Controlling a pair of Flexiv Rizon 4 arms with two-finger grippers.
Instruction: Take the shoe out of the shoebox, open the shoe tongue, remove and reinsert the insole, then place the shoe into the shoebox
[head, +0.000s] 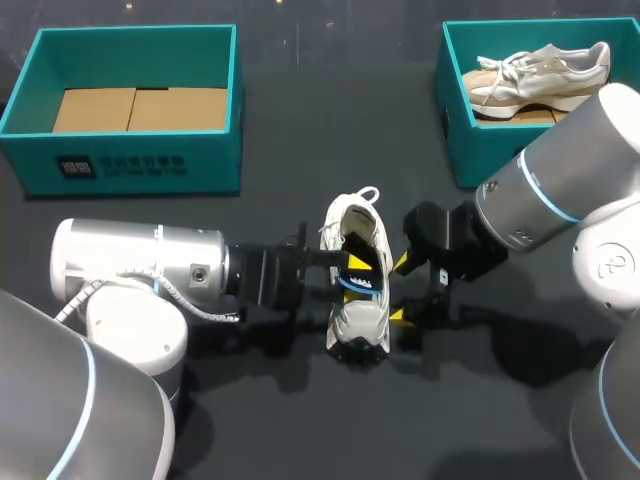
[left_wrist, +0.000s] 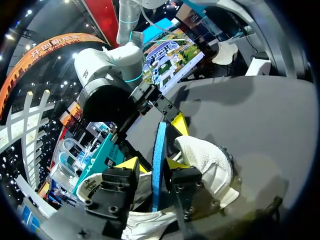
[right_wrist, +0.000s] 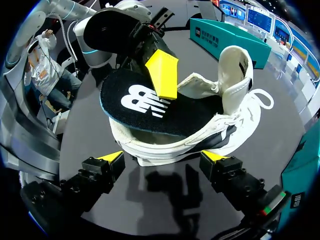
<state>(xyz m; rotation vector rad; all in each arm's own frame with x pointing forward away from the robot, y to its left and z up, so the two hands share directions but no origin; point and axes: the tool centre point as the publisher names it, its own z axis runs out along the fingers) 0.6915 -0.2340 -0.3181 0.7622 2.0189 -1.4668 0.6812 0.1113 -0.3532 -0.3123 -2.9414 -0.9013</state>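
With the left gripper (left_wrist: 151, 164) and its 2 fingers clamped on the insole (right_wrist: 150, 107), half inside the shoe (head: 362, 318) at mid-table, the robot should probably steady the shoe with the right gripper (right_wrist: 165, 159), whose fingers stand apart just beside it.
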